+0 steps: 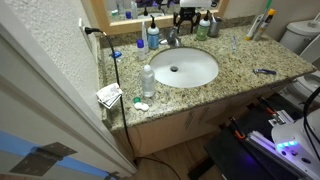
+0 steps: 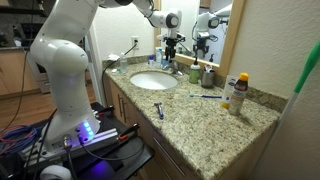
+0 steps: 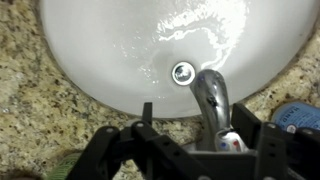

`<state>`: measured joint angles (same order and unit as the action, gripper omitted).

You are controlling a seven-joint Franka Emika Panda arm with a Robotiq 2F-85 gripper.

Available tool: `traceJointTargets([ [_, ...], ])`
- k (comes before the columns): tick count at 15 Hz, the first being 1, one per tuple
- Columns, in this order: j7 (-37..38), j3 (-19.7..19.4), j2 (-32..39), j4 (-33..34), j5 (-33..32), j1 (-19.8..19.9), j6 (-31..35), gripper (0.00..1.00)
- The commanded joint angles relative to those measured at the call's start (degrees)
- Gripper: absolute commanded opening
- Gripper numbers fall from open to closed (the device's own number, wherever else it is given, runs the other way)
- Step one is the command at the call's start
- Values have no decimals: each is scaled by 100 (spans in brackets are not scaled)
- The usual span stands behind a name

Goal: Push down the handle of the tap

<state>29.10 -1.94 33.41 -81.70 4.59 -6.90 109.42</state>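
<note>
Looking down on a speckled granite counter (image 1: 250,55) in a bathroom, mirror (image 2: 225,30) on the wall behind it. Sunk into the stone, a white oval basin (image 1: 195,78) — glossy, with its drain (image 3: 183,71) just ahead of the fingertips. Holds the gripper (image 2: 172,47) over the basin's back rim, fingers (image 3: 147,122) spread apart and clamped on nothing. Between those fingers, the chrome tap (image 3: 211,98), spout reaching past them toward the drain; further back between them, the handle (image 3: 228,139), partly hidden, contact impossible to tell. Off to one side of the fingers, a clear bottle (image 1: 148,80) upright beside the basin. Off to the other side — a soap bottle (image 2: 207,75) near the tap, then a toothbrush (image 2: 208,96), a razor (image 2: 159,110) and a white bottle (image 2: 237,93), all well apart from the fingers.
</note>
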Motion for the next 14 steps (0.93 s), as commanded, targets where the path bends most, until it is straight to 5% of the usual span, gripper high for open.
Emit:
traceJointTargets([
  [1, -447, -113, -844, -862, -246, 146, -535, 100],
  [7, -266, -148, -1241, -1399, 66, 387, -7, 100],
  [14, 444, -105, -871, -1326, 443, 265, 1197, 100],
])
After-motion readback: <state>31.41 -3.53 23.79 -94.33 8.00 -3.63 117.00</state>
